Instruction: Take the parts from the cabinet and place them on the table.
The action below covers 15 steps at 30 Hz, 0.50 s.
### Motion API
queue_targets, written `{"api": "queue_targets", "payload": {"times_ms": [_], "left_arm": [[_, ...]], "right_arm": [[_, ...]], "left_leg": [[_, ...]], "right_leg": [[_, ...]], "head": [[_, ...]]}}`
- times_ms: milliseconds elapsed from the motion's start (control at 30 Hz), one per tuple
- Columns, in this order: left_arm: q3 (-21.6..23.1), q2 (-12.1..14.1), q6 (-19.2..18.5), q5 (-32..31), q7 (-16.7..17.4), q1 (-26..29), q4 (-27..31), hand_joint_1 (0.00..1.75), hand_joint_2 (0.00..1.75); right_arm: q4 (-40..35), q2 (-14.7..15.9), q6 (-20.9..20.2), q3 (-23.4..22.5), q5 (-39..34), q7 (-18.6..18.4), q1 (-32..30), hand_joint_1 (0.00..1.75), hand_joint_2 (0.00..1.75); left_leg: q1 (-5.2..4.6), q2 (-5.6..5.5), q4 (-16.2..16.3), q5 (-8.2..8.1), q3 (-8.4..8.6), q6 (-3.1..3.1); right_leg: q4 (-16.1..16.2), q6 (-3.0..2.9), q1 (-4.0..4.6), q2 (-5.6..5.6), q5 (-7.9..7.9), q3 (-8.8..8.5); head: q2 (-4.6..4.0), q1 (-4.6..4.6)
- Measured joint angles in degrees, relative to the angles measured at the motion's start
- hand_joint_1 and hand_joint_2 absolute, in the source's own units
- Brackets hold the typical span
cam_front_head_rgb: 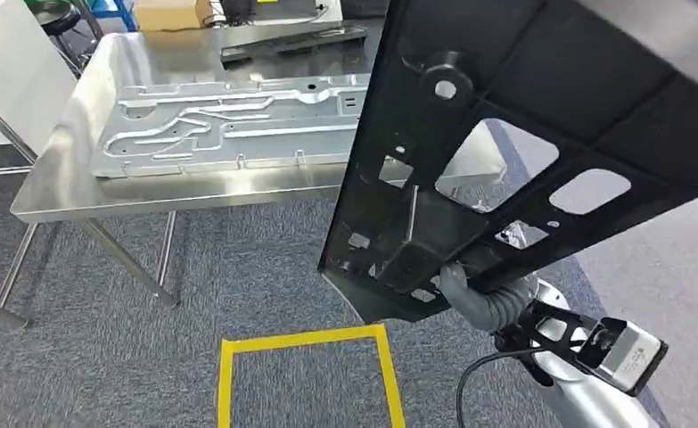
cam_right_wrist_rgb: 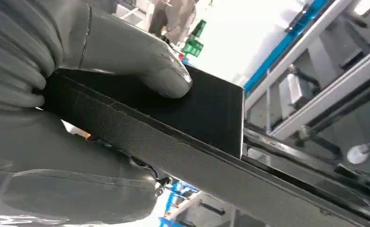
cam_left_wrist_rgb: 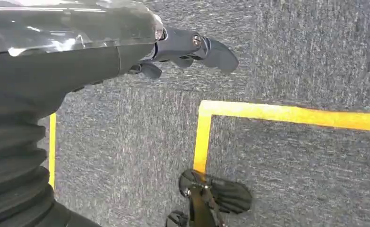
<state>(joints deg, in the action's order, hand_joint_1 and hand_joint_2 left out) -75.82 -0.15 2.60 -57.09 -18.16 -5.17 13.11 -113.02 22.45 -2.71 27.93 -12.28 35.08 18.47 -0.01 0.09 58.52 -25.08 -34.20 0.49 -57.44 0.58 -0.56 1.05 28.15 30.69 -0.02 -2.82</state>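
Black panel (cam_front_head_rgb: 541,134) gripped at its lower edge by right robot hand (cam_front_head_rgb: 470,290).

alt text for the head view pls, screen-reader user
The right robot hand holds a large black panel with cutouts up over grey carpet. Behind it, a steel table carries a stamped metal plate; a yellow tape square marks the floor.

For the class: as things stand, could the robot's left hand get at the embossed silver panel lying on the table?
Probably not yet: the left hand hangs over carpet, and the silver panel lies well ahead on the table.
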Motion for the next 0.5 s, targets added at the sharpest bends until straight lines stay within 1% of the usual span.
{"api": "queue_targets", "payload": {"times_ms": [33, 67, 100, 133, 167, 200, 233, 267, 300, 333, 367, 400, 433, 500], "left_arm": [[0.00, 0.02, 0.00, 0.00, 0.00, 0.02, 0.00, 0.00, 1.75], [0.02, 0.00, 0.00, 0.00, 0.00, -0.02, 0.00, 0.00, 1.75], [0.07, 0.00, 0.00, 0.00, -0.04, -0.04, 0.00, 0.00, 1.75], [0.07, 0.00, 0.00, 0.00, -0.02, -0.07, 0.00, 0.00, 1.75], [0.07, 0.00, 0.00, 0.00, -0.02, -0.08, 0.00, 0.00, 1.75], [0.07, 0.00, 0.00, 0.00, -0.02, -0.08, 0.00, 0.00, 1.75], [0.07, 0.00, 0.00, 0.00, -0.02, -0.05, 0.00, 0.00, 1.75], [0.07, 0.00, 0.00, 0.00, 0.00, 0.03, 0.00, 0.00, 1.75], [0.07, 0.00, 0.00, 0.00, 0.00, 0.06, 0.00, 0.00, 1.75], [0.09, -0.04, 0.00, 0.00, 0.00, 0.06, 0.00, 0.00, 1.75], [0.09, -0.07, 0.00, 0.00, 0.00, 0.03, 0.00, 0.00, 1.75], [0.09, -0.07, 0.00, 0.00, 0.00, 0.05, 0.00, 0.00, 1.75], [0.11, -0.07, 0.00, 0.00, 0.00, -0.06, 0.00, 0.00, 1.75], [0.11, -0.07, 0.00, 0.00, 0.00, -0.04, 0.00, 0.00, 1.75]], "right_arm": [[-0.09, 0.00, 0.02, -0.04, 0.00, 0.00, -0.01, 1.71, 1.75], [-0.28, 0.00, 0.02, -0.15, 0.00, 0.00, -0.04, 1.71, 1.75], [-0.42, 0.00, 0.02, -0.28, 0.00, 0.07, -0.09, 1.71, 1.75], [-0.46, 0.00, 0.02, -0.33, 0.00, 0.07, 0.02, 1.71, 1.75], [-0.46, 0.00, 0.04, -0.35, 0.02, 0.07, -0.11, 1.71, 1.75], [-0.46, 0.00, 0.04, -0.35, 0.02, 0.07, -0.39, 1.71, 1.75], [-0.46, 0.00, 0.04, -0.35, 0.00, 0.07, -0.60, 1.71, 1.75], [-0.46, 0.00, 0.04, -0.35, 0.02, 0.07, -0.70, 1.71, 1.75], [-0.46, 0.00, 0.04, -0.35, 0.02, 0.07, -0.72, 1.71, 1.75], [-0.46, 0.00, 0.04, -0.35, 0.00, 0.07, -0.71, 1.71, 1.75], [-0.46, 0.00, 0.04, -0.35, 0.02, 0.07, -0.71, 1.71, 1.75], [-0.46, 0.00, 0.04, -0.35, 0.02, 0.07, -0.69, 1.71, 1.75], [-0.46, 0.00, 0.04, -0.35, 0.00, 0.07, -0.64, 1.71, 1.75], [-0.50, 0.00, 0.06, -0.35, 0.04, 0.05, -0.67, 1.71, 1.75]], "left_leg": [[-0.01, 0.00, -0.08, -0.06, 0.04, 0.30], [0.48, 0.04, -0.78, 0.20, 0.59, 0.76], [0.51, 0.04, -1.16, 0.23, 1.05, 1.02], [0.52, 0.10, -1.22, 0.00, 1.31, 1.45], [0.51, 0.11, -1.22, -0.22, 1.54, 1.67], [0.48, 0.13, -1.22, -0.47, 1.70, 1.73], [0.48, 0.12, -1.18, -0.73, 1.87, 1.74], [0.48, 0.11, -1.18, -1.01, 2.23, 1.65], [0.49, 0.10, -1.17, -1.35, 2.71, 1.57], [0.50, 0.07, -1.15, -1.81, 3.39, 1.45], [0.50, 0.05, -1.10, -2.28, 4.07, 1.27], [0.47, 0.05, -1.10, -2.81, 4.15, 1.00], [0.02, 0.00, -0.81, -3.28, 4.41, 0.47], [0.14, 0.08, -1.16, -3.65, 4.53, -0.08]], "right_leg": [[0.26, 0.34, -0.04, 0.00, 0.06, -0.15], [0.16, 0.79, 0.14, -0.07, 0.40, -0.31], [-1.18, 1.00, -0.09, -0.34, 0.89, -0.14], [-4.51, 1.08, -0.11, -0.46, 2.69, 1.62], [-9.69, 1.22, -0.20, -0.47, 4.94, 4.50], [-14.30, 1.35, -0.26, -0.48, 6.55, 7.32], [-17.77, 1.47, -0.28, -0.50, 7.15, 9.76], [-18.61, 1.55, -0.30, -0.56, 6.22, 11.00], [-16.69, 1.55, -0.34, -0.66, 3.95, 10.72], [-11.96, 1.43, -0.35, -0.82, 0.37, 8.96], [-6.51, 1.25, -0.35, -1.01, -2.95, 6.69], [-1.60, 0.95, -0.32, -1.38, -4.97, 4.90], [-0.80, 0.70, 0.18, -1.43, -3.72, 4.21], [-0.91, 0.06, 0.26, -1.11, -3.41, 4.34]], "head": [[0.00, 0.00], [0.00, 0.00], [0.00, 0.02], [0.00, 0.00], [0.00, 0.02], [0.00, 0.02], [0.00, 0.02], [0.00, 0.02], [0.00, 0.02], [0.00, 0.02], [0.00, 0.02], [0.00, 0.02], [0.00, 0.02], [0.00, 0.00]]}}
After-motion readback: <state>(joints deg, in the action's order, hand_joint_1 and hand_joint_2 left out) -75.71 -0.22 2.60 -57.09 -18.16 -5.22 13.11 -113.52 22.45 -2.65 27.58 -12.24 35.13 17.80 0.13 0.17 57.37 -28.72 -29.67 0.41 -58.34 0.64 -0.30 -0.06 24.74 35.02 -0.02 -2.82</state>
